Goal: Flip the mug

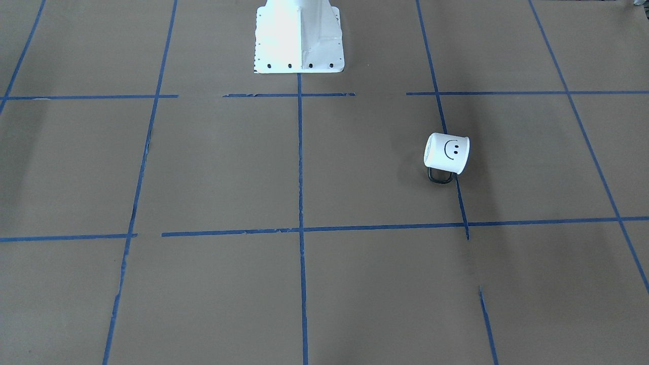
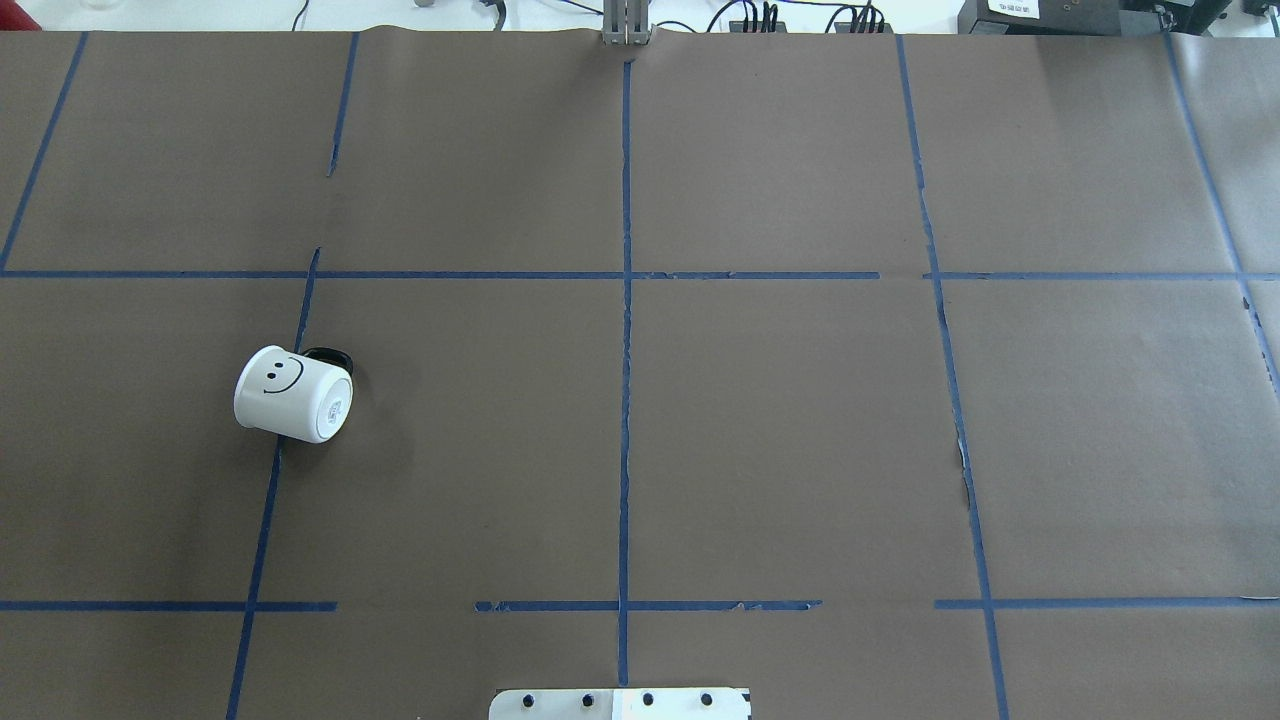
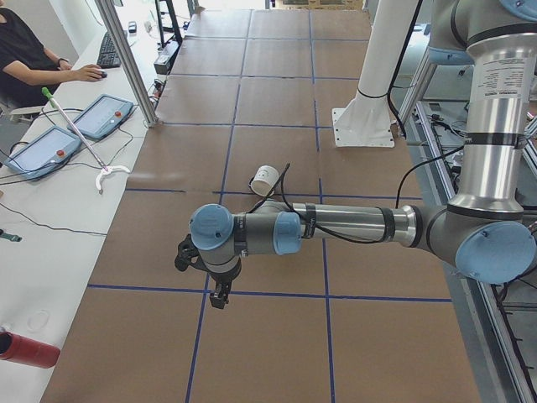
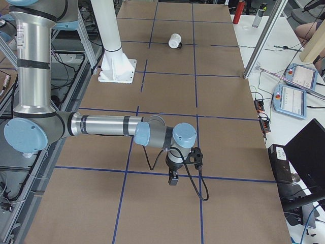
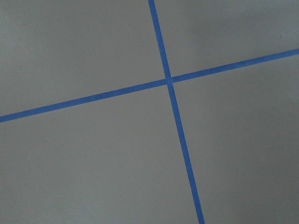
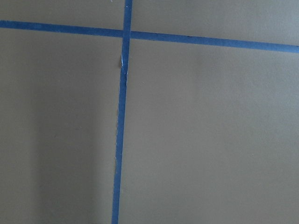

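The white mug (image 1: 446, 152) with a black smiley face lies on its side on the brown paper, its black handle (image 1: 440, 176) against the table. In the overhead view the mug (image 2: 293, 393) sits in the left half with its flat end turned toward the table's middle. It also shows in the exterior left view (image 3: 265, 177) and the exterior right view (image 4: 175, 40). My left gripper (image 3: 220, 295) hangs over the table's left end, well away from the mug. My right gripper (image 4: 172, 178) hangs over the right end. I cannot tell whether either is open or shut. Both wrist views show only paper and tape.
Blue tape lines (image 2: 625, 300) grid the brown paper. The white robot pedestal (image 1: 299, 35) stands at the robot's edge. An operator (image 3: 25, 59), tablets (image 3: 105, 115) and a red bottle (image 3: 25, 348) are on the side bench beyond the table.
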